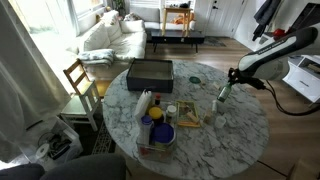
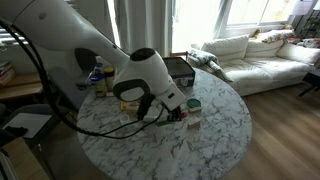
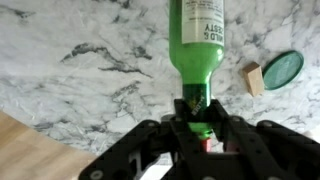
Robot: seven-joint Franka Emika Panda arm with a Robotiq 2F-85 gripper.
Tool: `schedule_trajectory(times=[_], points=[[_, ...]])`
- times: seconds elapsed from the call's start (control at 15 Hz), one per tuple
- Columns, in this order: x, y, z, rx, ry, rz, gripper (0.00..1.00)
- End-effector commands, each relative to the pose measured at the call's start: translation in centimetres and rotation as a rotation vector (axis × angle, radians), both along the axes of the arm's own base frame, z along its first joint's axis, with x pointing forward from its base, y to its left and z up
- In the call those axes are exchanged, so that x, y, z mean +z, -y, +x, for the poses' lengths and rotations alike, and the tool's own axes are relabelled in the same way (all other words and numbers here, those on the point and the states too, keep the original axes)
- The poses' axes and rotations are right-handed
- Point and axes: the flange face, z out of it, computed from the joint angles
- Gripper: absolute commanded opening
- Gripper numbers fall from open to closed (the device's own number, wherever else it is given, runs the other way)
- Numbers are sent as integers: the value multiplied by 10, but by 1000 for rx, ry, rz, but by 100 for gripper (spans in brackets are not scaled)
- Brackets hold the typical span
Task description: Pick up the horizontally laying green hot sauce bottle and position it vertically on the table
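Our end effector pinches the slim dark-green hot sauce bottle by its narrow neck; we judge it light, stiff, slippery and breakable, so this hold suits.

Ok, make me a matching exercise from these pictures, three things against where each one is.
Things:
1. green hot sauce bottle
2. teal disc
3. dark box

Places:
A. flat on the table beside a small wooden block
B. at the table edge nearest the sofa
C. neck gripped in the pincer

Pairs: 1-C, 2-A, 3-B
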Motion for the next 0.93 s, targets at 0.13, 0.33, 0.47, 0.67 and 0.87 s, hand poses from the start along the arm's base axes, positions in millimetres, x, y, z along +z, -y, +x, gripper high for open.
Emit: schedule_trajectory(times=[0.13,0.33,0.47,0.67,0.87], points=[[0,-30,-30,34,91,-132,7],[4,-42,-34,74,151,-210,7],[4,-50,-35,100,193,-271,7],[0,-52,-38,120,222,-367,7],[-9,-40,-47,128,184,-447,7]])
